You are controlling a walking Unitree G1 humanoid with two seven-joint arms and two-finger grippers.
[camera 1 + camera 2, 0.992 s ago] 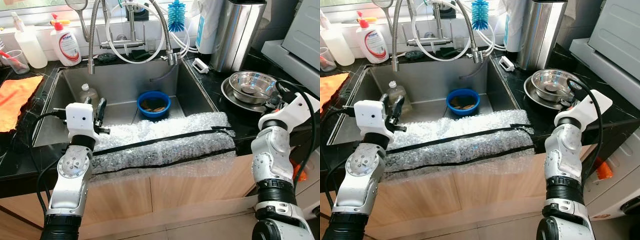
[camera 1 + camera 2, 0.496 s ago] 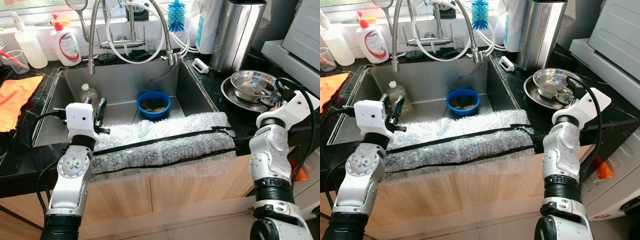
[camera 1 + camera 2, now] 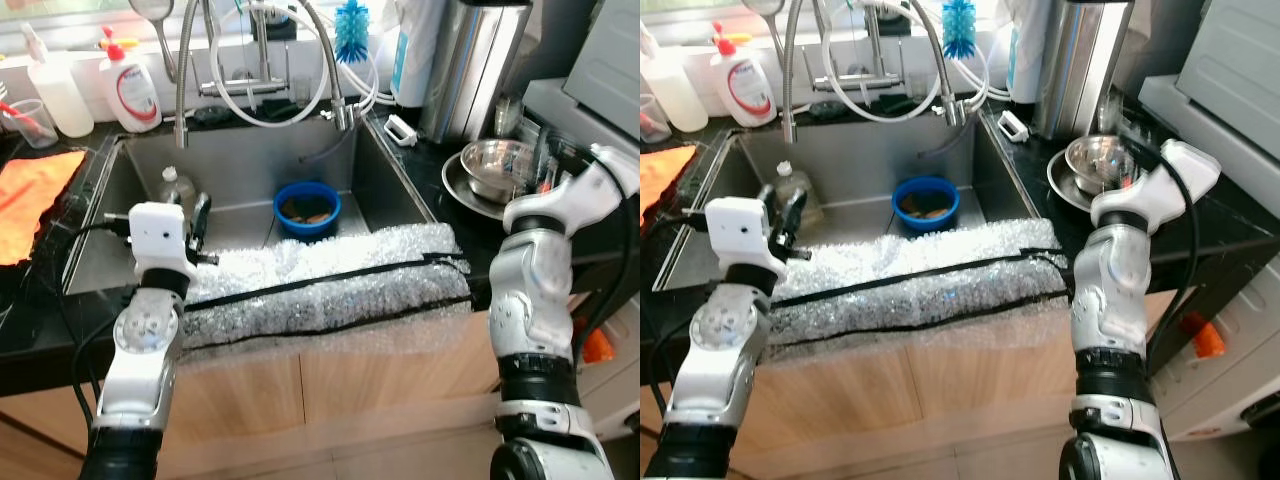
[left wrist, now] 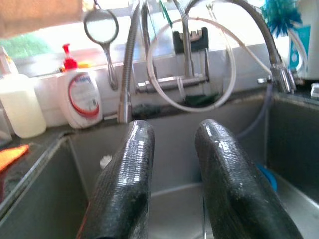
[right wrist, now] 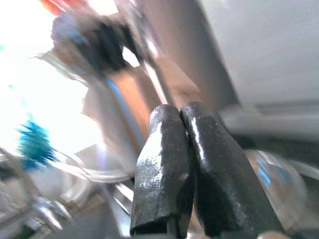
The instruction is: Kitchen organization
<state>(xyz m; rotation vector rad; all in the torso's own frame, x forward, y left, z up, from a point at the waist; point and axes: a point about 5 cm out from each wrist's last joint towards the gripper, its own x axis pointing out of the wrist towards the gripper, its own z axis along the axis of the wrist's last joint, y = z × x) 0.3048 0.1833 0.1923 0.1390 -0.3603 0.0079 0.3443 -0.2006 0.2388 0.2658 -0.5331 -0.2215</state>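
**Sink station: holdings and handling notes**

Since the task names no single item, entries run by size, with a steel ladle the thing in hand.

- Sink (image 3: 395,185): steel basin set in the black counter (image 3: 470,245), its front edge draped with bubble wrap (image 3: 330,285). The wrap is soft, light and yielding.
- Steel bowls (image 3: 490,165): two nested, on the counter beside the sink's right edge, near a tall steel canister (image 3: 470,65). Judged light, rigid, smooth and slippery, and likely to clatter or slide apart. Best taken by the rim, one finger inside and one outside.
- Blue bowl (image 3: 307,207): on the sink floor toward the back, holding brownish scraps. Probably plastic, light; grip the rim.
- Small bottle (image 3: 176,186): at the sink's back left corner. Light, may roll.
- Left gripper (image 4: 172,184): fingers parted to a moderate gap, empty, above the sink's front left edge.
- Right gripper (image 5: 182,174): fingers pressed together, the thin handle of a steel ladle between them, raised at the counter's right, close to the steel bowls.
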